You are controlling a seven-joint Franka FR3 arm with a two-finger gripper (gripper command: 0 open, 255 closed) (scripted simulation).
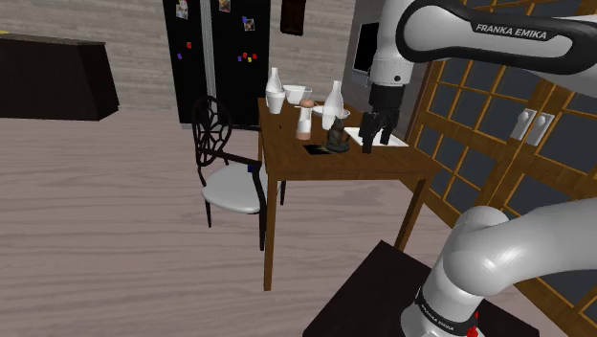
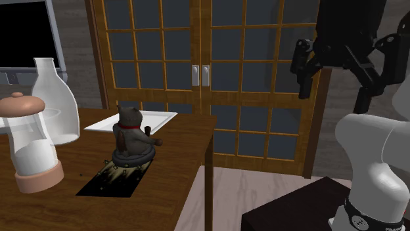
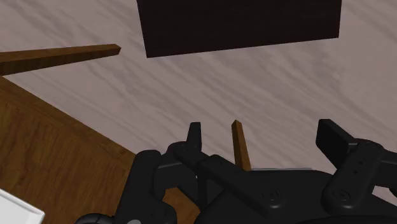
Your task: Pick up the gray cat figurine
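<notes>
The cat [image 2: 130,134] sits upright on the wooden table [image 2: 177,167], left of centre in the second exterior view. It is dark gray with a red collar, on a dark round base that rests on the far end of a black mat [image 2: 105,182]. Just behind it lies a white tray [image 2: 105,123]. At that frame's left edge stand a white bottle [image 2: 54,105] and, nearer the camera, a jar [image 2: 29,147] with a pinkish lid.

The claw [image 2: 332,98] hangs in the upper right of the same frame, above table height and past the table's right edge, well apart from the cat. Its fingers [image 2: 304,77] stand wide, with nothing between them. Behind are wooden doors [image 2: 263,147] with glass panes.

In the shoulder view the cat [image 1: 335,141] is just above centre frame on the table [image 1: 325,165], with the claw [image 1: 377,139] to its right, in front of the tray [image 1: 402,142]. White vases [image 1: 276,91] crowd the table's far end. A black chair [image 1: 225,163] with a white seat stands at the table's left, a black fridge [image 1: 215,57] fills the top, and the stand [image 1: 373,297] sits lower right.

In the wrist view the claw [image 3: 261,130] looks down on the pale floor [image 3: 222,83]. Its fingers [image 3: 194,137] are spread, a thin table leg [image 3: 240,146] shows between them, and the table [image 3: 51,159] corner lies beside one finger. The dark stand [image 3: 242,25] lies beyond on the floor.
</notes>
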